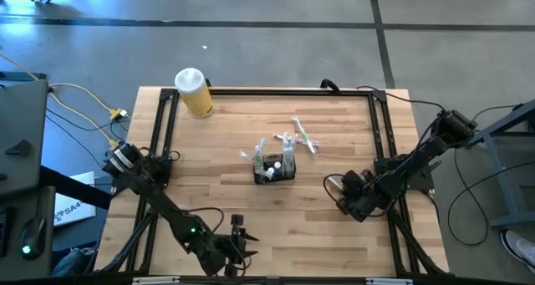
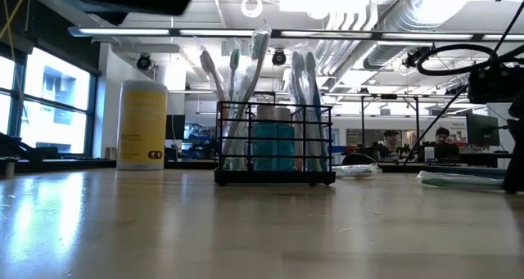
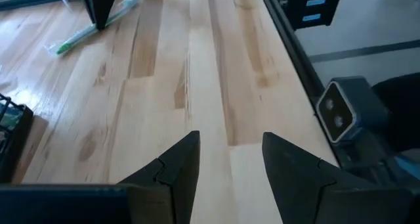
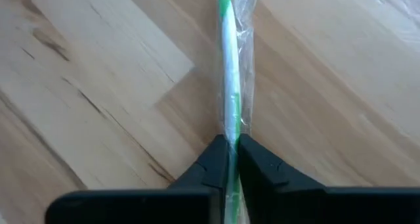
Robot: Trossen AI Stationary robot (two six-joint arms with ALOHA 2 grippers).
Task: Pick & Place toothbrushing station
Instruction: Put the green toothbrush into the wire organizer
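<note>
The toothbrushing station [image 1: 275, 170] is a small black box of thin wire grid, standing upright near the middle of the wooden table [image 1: 226, 134]; through its open mesh the low view shows a teal container [image 2: 273, 146] and several toothbrushes [image 2: 246, 83] standing upright, their pale handles and bristled heads rising above the rim. The tabletop is light planked wood with visible grain, framed by black metal rails. At the far left corner a yellow cylinder with a white lid [image 1: 193, 91] stands well apart from the caddy. Just beyond the caddy, to its far right, loose wrapped toothbrushes [image 1: 303, 138] lie flat on the wood. The left gripper [image 3: 230, 163] hovers raised at the near edge of the table, its two dark wedge-shaped fingers spread apart over bare wood with nothing between them. The right gripper [image 4: 232, 159] is pressed together on a green-and-white toothbrush in clear crinkled wrapping [image 4: 231, 66], pinching it at its tips; in the high view that arm reaches in from the right side, bent low toward the table.
</note>
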